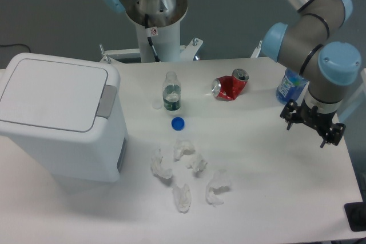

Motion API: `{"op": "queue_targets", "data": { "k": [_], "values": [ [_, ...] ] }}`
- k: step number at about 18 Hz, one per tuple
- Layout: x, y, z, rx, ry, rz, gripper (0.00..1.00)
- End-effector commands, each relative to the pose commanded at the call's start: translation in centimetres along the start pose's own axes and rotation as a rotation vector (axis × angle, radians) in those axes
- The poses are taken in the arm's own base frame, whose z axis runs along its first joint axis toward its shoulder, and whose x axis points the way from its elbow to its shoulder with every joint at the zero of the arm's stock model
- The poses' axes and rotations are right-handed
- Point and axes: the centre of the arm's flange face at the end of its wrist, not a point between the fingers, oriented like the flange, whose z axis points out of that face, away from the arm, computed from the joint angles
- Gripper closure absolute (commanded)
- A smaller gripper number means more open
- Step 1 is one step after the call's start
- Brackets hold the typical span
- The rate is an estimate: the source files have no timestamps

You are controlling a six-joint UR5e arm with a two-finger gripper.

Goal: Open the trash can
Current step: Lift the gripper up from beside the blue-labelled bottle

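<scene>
The trash can [60,118] sits at the table's [274,198] left end, lid flat and closed. It looks like stiff, light, smooth plastic, so I'd say don't grab it at all, just press the grey push-button tab [106,101] on the lid's right edge and let it pop.

The gripper [312,124] hangs well away over the far right, holding nothing; I can't tell how far its fingers are spread.

Count: one bin, one clear bottle [171,92] with its blue cap [178,123] off, one crushed red can [230,86], five crumpled tissues [186,172], one blue bottle [290,86] behind the arm.
</scene>
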Motion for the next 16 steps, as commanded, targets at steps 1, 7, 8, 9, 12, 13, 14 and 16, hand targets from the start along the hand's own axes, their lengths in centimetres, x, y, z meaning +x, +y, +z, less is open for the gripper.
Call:
{"op": "queue_targets", "data": {
  "k": [1, 7, 8, 9, 12, 13, 14, 16],
  "values": [
    [0.0, 0.0, 0.0, 0.001, 0.000, 0.000, 0.00],
    [0.2, -0.5, -0.5, 0.002, -0.007, 0.002, 0.00],
    [0.3, -0.7, -0.2, 0.014, -0.001, -0.002, 0.00],
    [1.0, -0.6, 0.5, 0.024, 0.018, -0.022, 0.00],
    [2.7, -0.7, -1.0, 0.046, 0.012, -0.080, 0.00],
    [2.8, -1.2, -1.6, 0.050, 0.004, -0.095, 0.00],
    [3.3, -2.3, -2.2, 0.053, 0.000, -0.118, 0.00],
    [4.2, -4.0, -4.0, 0.062, -0.023, -0.133, 0.00]
  ]
}}
